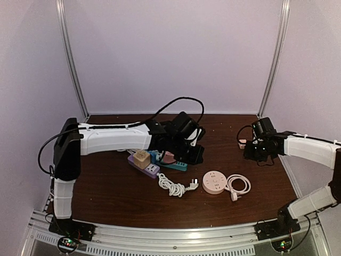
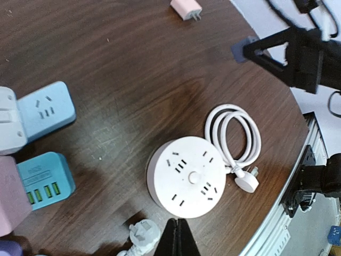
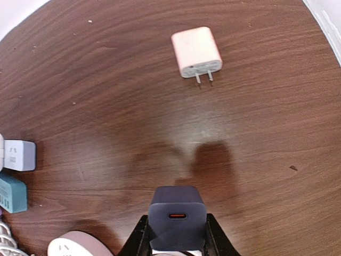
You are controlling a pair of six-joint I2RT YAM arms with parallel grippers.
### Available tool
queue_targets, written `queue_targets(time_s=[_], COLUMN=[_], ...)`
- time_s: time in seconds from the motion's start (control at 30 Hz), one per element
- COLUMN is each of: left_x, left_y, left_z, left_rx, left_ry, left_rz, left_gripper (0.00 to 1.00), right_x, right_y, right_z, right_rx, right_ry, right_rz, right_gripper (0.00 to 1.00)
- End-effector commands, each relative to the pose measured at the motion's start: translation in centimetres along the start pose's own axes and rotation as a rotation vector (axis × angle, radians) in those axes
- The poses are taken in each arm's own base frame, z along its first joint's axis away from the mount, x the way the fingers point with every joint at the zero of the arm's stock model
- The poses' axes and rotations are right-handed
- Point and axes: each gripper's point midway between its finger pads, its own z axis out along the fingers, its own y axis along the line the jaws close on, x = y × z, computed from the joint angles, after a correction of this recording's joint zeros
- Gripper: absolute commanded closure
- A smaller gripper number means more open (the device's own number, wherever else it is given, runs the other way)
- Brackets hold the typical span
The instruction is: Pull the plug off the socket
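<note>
Black plug [image 3: 177, 216] clamped in the right gripper [image 3: 177, 237], clear of any socket.
Its port face points back toward the right wrist camera. The power strips [image 1: 152, 162] lie at 9 o'clock, near the left gripper [image 2: 177, 234], which is closed and empty.

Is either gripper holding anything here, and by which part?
The right gripper clamps the dark charger by its two sides; the left gripper is shut on nothing.
</note>
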Motion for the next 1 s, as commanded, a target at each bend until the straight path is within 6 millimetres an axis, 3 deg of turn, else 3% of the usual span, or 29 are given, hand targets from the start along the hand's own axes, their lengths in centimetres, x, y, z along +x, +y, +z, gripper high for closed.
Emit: queue_targets(time_s=[0.0,0.17,0.47,0.77,0.97], left_x=[-1.9,-2.5,-3.0,-2.5,-2.6], left_y=[1.0,3.0,5.9,6.5,6.6], left_z=[-4.9,-7.5,-10.1,-10.7,-10.7], left_rx=[-0.070,-0.108,-0.143,-0.153,-0.156], left_ry=[-0.090,-0.126,-0.153,-0.152,-0.154], left_rz=[0.070,0.069,0.060,0.055,0.051], left_gripper=[1.00,1.00,1.00,1.00,0.97], right_x=[0.2,1.2,1.7,0.7,-0.6], right_y=[-2.0,-3.5,-3.4,-3.2,-2.7], right_z=[0.0,0.6,3.1,5.2,5.8], right_rx=[0.051,0.106,0.114,0.113,0.103], right_ry=[0.076,0.162,0.259,0.293,0.272], right_rz=[-0.051,-0.069,-0.100,-0.114,-0.119], right_gripper=[0.99,0.98,0.93,0.69,0.47])
